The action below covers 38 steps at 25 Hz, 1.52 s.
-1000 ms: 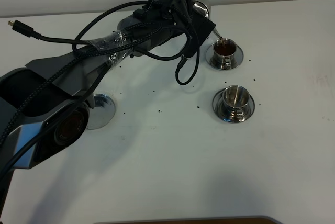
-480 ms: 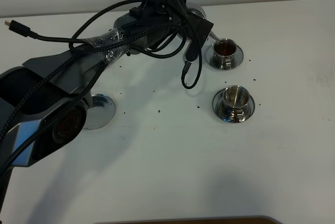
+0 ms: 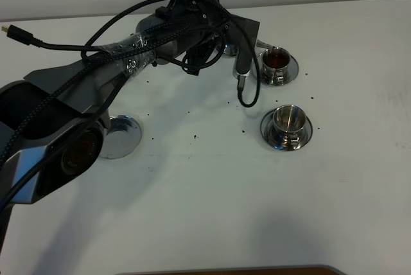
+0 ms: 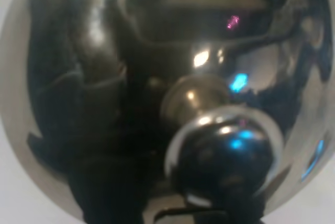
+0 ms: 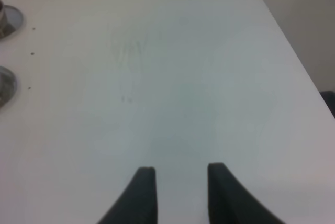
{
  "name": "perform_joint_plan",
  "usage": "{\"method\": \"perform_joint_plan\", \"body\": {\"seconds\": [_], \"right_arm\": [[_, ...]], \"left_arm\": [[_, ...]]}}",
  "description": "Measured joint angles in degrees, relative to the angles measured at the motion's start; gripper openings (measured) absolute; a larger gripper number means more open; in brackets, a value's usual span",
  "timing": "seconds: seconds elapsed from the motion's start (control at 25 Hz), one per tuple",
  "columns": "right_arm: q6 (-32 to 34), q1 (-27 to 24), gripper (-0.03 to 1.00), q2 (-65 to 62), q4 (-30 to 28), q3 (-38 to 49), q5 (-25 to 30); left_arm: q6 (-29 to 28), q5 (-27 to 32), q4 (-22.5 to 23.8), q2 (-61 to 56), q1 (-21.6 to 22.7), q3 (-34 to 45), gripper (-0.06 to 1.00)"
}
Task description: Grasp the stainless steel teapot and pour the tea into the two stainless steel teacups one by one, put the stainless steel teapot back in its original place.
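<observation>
**A:** High view: the teapot (image 3: pixel 227 49) is tucked under the left arm (image 3: pixel 128 63), upper centre, with its spout (image 3: pixel 262 45) at the full upper teacup (image 3: pixel 276 61). The lower teacup (image 3: pixel 288 119) is empty, so carry the spout over its rim and tip slowly.

**B:** Mind the cable loop (image 3: pixel 247 92) dangling beside both. The base disc (image 3: pixel 121 135) sits lower left.

**A:** Left wrist view: the teapot's shiny lid and its knob nearly fill the view. The left gripper's jaws are hidden, so I cannot tell.

**B:** Right wrist view: the right gripper (image 5: pixel 180 174) has its jaws apart over the bench (image 5: pixel 183 77).
</observation>
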Motion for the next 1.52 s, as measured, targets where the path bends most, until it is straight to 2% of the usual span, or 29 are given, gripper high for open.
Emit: {"method": "perform_joint_plan", "body": {"seconds": [0.24, 0.52, 1.08, 1.28, 1.4, 1.52], "right_arm": [[0.00, 0.00, 0.24, 0.00, 0.00, 0.00, 0.00], [0.00, 0.00, 0.24, 0.00, 0.00, 0.00, 0.00], [0.00, 0.00, 0.24, 0.00, 0.00, 0.00, 0.00], [0.00, 0.00, 0.24, 0.00, 0.00, 0.00, 0.00], [0.00, 0.00, 0.24, 0.00, 0.00, 0.00, 0.00], [0.00, 0.00, 0.24, 0.00, 0.00, 0.00, 0.00]], "left_arm": [[-6.60, 5.49, -8.80, -2.37, 0.00, -0.07, 0.25], [-8.55, 15.68, -19.89, -2.43, 0.00, -0.07, 0.25], [-22.88, 19.32, -30.26, -2.43, 1.15, -0.07, 0.25], [-23.94, 20.45, -35.37, -2.43, 2.69, -0.07, 0.25], [-21.21, 21.32, -34.49, -2.54, 2.81, -0.07, 0.25], [-16.12, 22.78, -34.10, -3.31, 2.68, -0.07, 0.25]]}}
